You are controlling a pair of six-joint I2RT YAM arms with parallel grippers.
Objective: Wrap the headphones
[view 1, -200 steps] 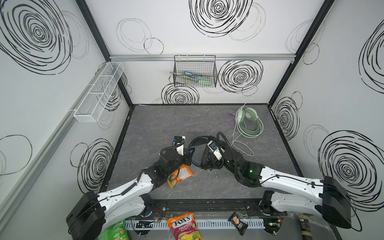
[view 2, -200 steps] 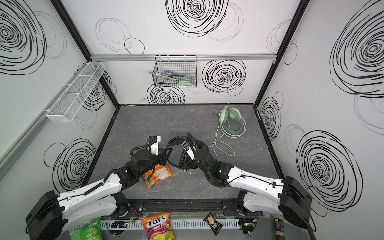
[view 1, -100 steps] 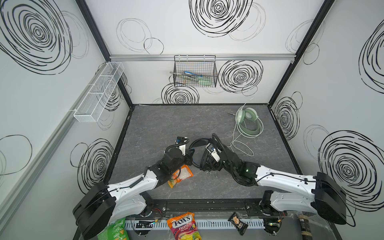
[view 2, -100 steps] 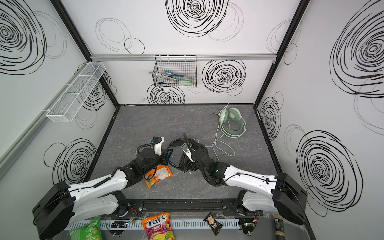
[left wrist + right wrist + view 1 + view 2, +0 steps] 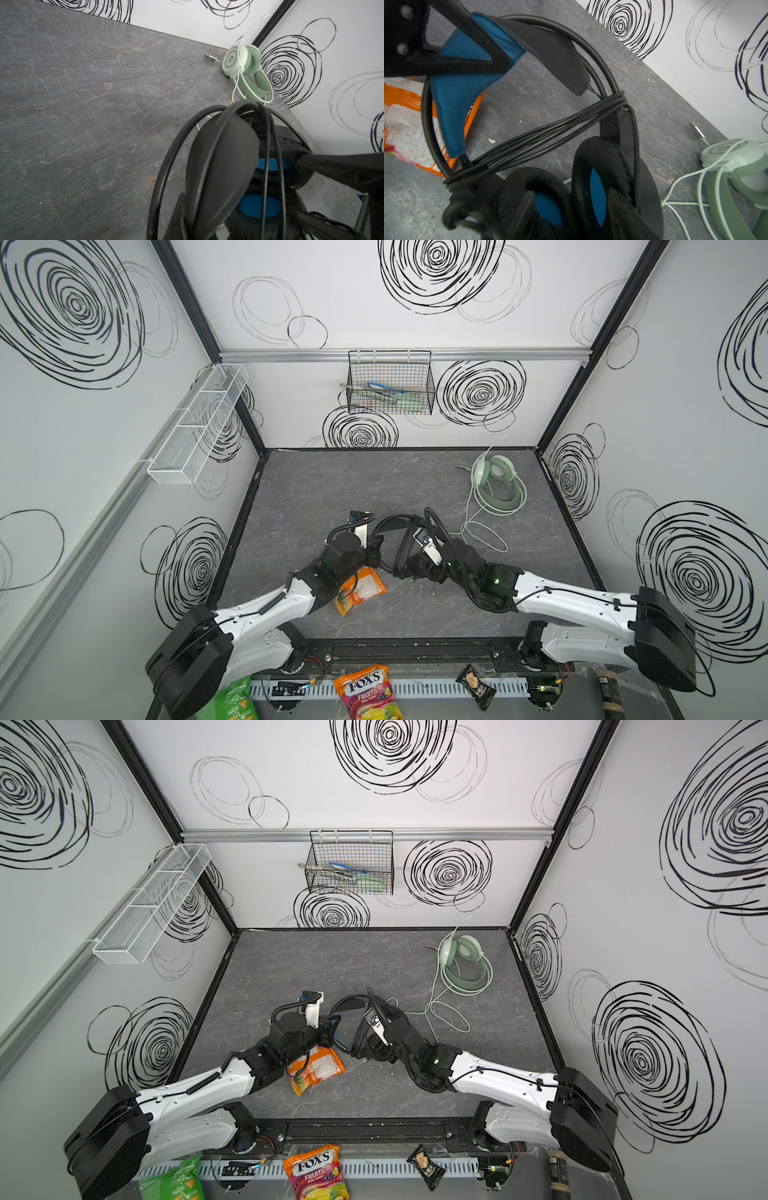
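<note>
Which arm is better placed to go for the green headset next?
Right. The green headset lies far right, on that arm's side; the left pincer is shut at the black headset.

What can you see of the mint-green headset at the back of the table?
The mint-green headset lies on the gray table in the far right corner, close to the right wall. It looks like matte plastic with padded cups set together; the headband loops toward the front. A thin microphone boom points up. Its whitish cable is unwrapped, in loose loops, ending in a silver plug. It lies free, held by nothing.
</note>
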